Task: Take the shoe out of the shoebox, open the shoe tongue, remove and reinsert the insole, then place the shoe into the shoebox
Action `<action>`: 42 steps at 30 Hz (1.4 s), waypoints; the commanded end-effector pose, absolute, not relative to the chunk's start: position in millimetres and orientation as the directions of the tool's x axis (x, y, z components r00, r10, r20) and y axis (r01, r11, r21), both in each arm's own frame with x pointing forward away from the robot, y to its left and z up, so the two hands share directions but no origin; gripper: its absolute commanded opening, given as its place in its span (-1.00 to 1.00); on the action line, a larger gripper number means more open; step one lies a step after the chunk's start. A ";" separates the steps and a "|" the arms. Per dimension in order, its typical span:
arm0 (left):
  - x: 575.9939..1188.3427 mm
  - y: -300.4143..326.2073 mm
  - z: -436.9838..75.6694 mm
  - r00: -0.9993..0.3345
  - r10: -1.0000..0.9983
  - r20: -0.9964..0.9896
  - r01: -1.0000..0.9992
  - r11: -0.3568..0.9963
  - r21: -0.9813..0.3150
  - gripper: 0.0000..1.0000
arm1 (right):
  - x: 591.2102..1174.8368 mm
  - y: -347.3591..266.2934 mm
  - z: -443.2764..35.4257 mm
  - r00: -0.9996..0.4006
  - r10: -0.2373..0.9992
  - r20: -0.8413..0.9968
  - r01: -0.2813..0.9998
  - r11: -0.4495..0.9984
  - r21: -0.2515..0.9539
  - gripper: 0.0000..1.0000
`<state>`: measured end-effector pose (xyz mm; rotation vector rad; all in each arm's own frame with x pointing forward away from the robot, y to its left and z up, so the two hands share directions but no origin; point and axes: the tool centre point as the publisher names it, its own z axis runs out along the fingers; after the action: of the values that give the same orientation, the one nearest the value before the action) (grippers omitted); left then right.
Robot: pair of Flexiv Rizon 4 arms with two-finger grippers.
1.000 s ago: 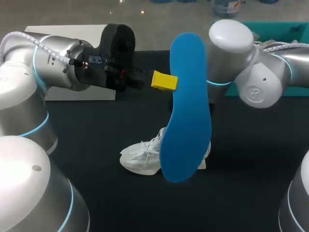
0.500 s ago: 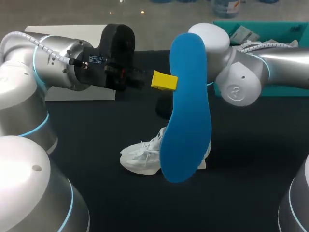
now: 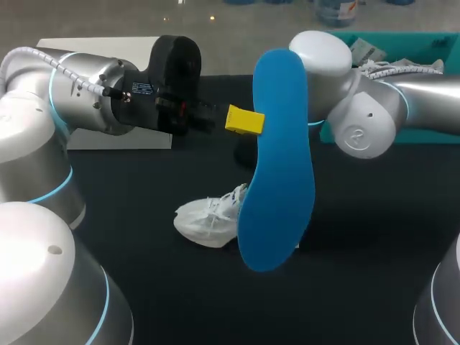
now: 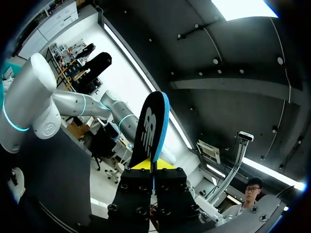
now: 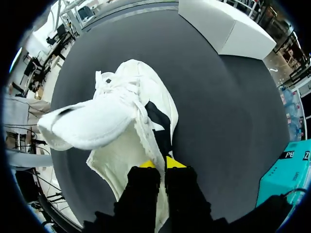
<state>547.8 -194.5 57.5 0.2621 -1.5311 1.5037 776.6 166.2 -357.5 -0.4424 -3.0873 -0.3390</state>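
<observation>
The left tool (image 3: 243, 120) is pressed onto the blue insole (image 3: 277, 165) and holds it upright above the black desk (image 3: 129, 215). From the head camera only one of its yellow tips shows, against the insole's edge near the top. The left wrist camera looks along that tool (image 4: 153, 167) and shows what the head view hides: the insole (image 4: 150, 128) is pinched edge-on between both fingers, its dark underside facing one way, a thin blue rim on the other.

The white shoe (image 3: 205, 221) sits on the desk below the insole, which covers its rear half from above. The right arm (image 3: 366, 115) comes in behind the insole, so its tool is out of sight there. The right wrist camera supplies it: the right tool (image 5: 160, 164) is closed on the shoe's (image 5: 112, 121) side wall at the opening, a yellow tip on each side of the thin white edge. The padded tongue (image 5: 92, 124) is folded forward over the laces.

A white box (image 3: 136, 141) lies at the desk's far left and a teal shoebox (image 3: 424, 43) at its far right, both well apart from the shoe.
</observation>
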 end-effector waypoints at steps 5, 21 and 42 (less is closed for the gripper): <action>547.4 -194.9 56.5 -0.534 0.445 0.718 -0.711 0.222 -0.667 -1.00 | 760.5 157.0 -329.5 -0.538 0.828 0.158 0.809 0.453 0.375 -1.00; 547.4 -194.9 56.5 -0.534 0.445 0.718 -0.711 0.222 -0.667 -1.00 | 762.6 160.1 -327.6 -0.387 0.912 0.139 0.885 0.325 0.333 -1.00; 547.4 -194.9 56.5 -0.534 0.445 0.718 -0.711 0.222 -0.667 -1.00 | 778.2 157.8 -340.1 -0.217 0.952 0.215 0.952 0.157 0.263 -1.00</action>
<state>547.8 -194.5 57.5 0.2622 -1.5311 1.5037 777.5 158.2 -332.2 -1.9557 -2.4125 -0.5078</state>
